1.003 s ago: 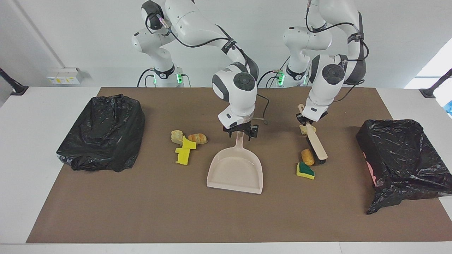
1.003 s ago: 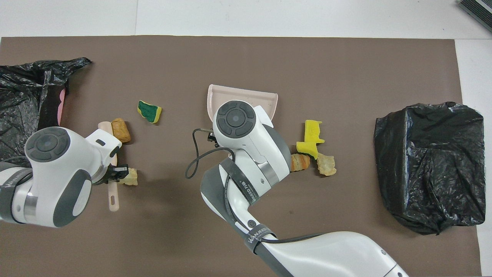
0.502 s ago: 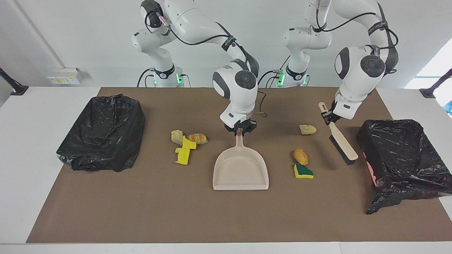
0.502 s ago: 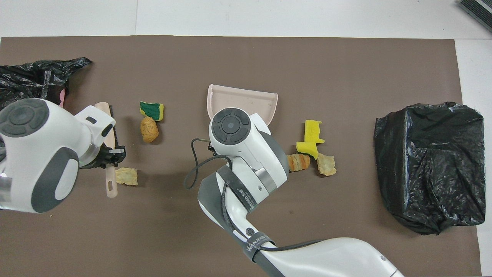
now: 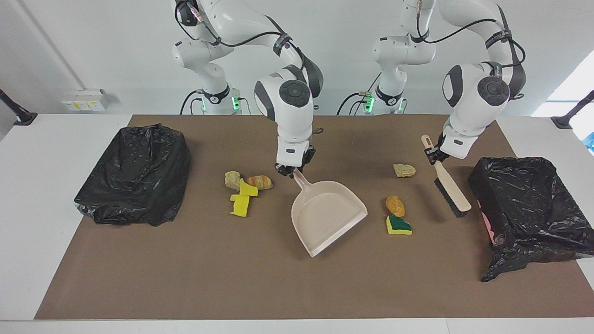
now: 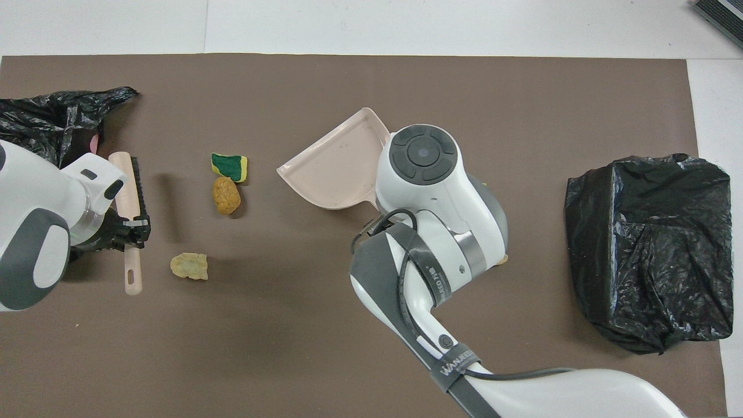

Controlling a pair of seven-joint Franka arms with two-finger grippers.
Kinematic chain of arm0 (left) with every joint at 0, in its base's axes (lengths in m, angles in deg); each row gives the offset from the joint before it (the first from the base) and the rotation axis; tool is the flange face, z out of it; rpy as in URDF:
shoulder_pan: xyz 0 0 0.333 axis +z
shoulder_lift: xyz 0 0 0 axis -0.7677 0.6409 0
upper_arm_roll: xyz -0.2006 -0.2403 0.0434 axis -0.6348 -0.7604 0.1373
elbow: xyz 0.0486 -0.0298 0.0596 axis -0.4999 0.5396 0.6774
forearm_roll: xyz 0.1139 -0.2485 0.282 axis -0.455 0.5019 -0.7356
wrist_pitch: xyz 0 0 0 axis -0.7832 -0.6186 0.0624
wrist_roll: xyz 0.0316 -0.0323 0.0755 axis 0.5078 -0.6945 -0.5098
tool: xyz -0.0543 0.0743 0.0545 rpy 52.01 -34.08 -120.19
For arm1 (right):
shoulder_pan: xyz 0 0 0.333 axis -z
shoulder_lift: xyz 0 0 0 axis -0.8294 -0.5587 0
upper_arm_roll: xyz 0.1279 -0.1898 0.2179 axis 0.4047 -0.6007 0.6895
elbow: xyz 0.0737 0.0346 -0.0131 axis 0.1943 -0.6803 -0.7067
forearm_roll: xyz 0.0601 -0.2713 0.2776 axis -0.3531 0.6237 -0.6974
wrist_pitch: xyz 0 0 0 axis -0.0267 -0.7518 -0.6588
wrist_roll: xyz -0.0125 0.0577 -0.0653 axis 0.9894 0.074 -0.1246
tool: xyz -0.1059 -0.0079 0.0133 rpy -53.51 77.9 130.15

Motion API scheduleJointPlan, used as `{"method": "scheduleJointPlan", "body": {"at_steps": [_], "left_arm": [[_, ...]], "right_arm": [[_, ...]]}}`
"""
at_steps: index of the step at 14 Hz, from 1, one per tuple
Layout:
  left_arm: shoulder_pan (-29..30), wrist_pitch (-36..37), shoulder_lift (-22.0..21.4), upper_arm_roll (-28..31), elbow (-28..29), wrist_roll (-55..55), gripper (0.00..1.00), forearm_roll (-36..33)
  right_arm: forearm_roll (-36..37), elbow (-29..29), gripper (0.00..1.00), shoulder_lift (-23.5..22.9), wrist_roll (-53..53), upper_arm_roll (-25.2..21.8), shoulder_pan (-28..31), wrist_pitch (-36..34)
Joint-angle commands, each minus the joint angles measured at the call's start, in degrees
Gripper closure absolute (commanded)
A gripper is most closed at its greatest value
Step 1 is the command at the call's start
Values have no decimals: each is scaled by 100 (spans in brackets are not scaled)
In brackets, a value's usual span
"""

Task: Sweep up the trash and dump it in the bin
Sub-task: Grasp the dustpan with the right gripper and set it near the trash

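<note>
Dustpan [image 5: 327,213] swung toward sponge [image 5: 398,225], brown mat [image 5: 232,278], white wall [image 5: 93,46]

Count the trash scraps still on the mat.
7. Four sit clustered beside the dustpan handle: lump, bread, sponges. Three lie between dustpan and brush: lump, bread, green-topped sponge.

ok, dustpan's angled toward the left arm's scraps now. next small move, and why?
Probably sweep: the left end effector, holding the brush, should draw it toward the orange lump and green-topped sponge, which lie between the brush and the open mouth of the dustpan held by the right end effector.
</note>
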State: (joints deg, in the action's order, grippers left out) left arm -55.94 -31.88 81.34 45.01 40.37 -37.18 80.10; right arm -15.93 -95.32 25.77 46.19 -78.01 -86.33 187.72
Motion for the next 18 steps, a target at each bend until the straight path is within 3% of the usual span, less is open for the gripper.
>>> {"method": "scheduleJointPlan", "body": {"at_steps": [1, 2, 6, 11, 18], "left_arm": [[34, 82, -46, 7, 15, -86, 100, 108], [69, 65, -38, -10, 50, -77, 100, 108], [69, 30, -37, -11, 77, -95, 100, 108], [96, -58, -11, -11, 77, -823, 100, 117], [236, -155, 146, -11, 77, -2141, 100, 300]], "right_arm": [[116, -252, 100, 131, 1966, 57, 173, 115], [317, -252, 100, 105, 2479, 65, 182, 115], [810, -295, 100, -1, 2484, 65, -222, 123], [820, -804, 100, 52, 2299, 74, -503, 631], [776, -902, 100, 61, 1703, 92, -574, 607]]}}
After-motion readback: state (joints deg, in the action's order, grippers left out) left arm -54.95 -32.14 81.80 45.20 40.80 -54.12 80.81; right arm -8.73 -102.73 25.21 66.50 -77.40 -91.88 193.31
